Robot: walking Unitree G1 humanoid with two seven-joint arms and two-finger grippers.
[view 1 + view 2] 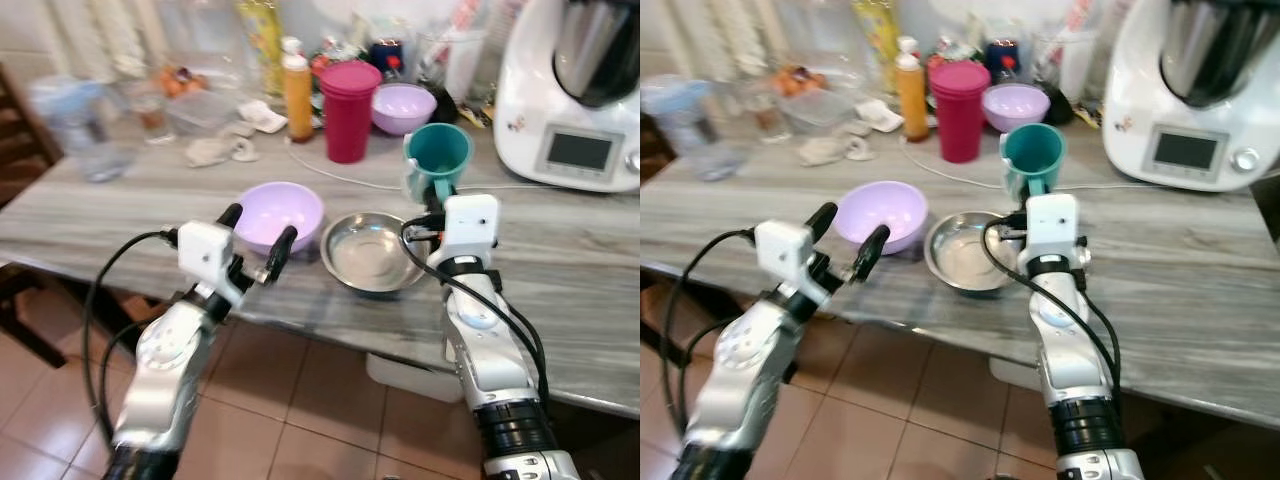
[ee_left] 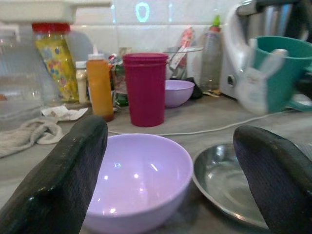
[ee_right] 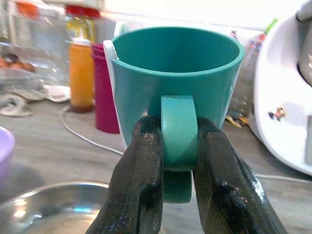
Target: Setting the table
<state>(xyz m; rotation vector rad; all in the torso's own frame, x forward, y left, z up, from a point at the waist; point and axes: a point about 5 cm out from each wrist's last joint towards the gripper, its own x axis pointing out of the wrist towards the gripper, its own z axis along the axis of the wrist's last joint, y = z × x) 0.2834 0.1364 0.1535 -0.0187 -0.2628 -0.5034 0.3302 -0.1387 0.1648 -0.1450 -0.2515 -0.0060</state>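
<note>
A grey wood-grain tabletop (image 1: 580, 300) runs across the middle of the head views, with brown floor tiles below it. At the upper right stands a white kitchen machine (image 1: 570, 90) with a small screen. Along the top of the frame, a crowded row holds a magenta tumbler (image 1: 349, 110), an orange bottle (image 1: 298, 95), a small lilac bowl (image 1: 404, 106) and blurred containers. A white cable (image 1: 340, 175) trails across the tabletop.

At the centre, near the tabletop's front edge, a lilac bowl (image 1: 279, 213) sits just left of a steel bowl (image 1: 372, 253); the two are close together.

The right pincer (image 3: 178, 170), just right of centre, is clamped on the handle of a teal mug (image 1: 438, 160). The mug is upright, its mouth open upward, just above and right of the steel bowl. In the right wrist view its black fingers (image 3: 139, 180) press both sides of the handle.

The left pincer (image 1: 256, 240), lower left of centre, is spread wide and holds nothing, its tips at the near rim of the lilac bowl.
</note>
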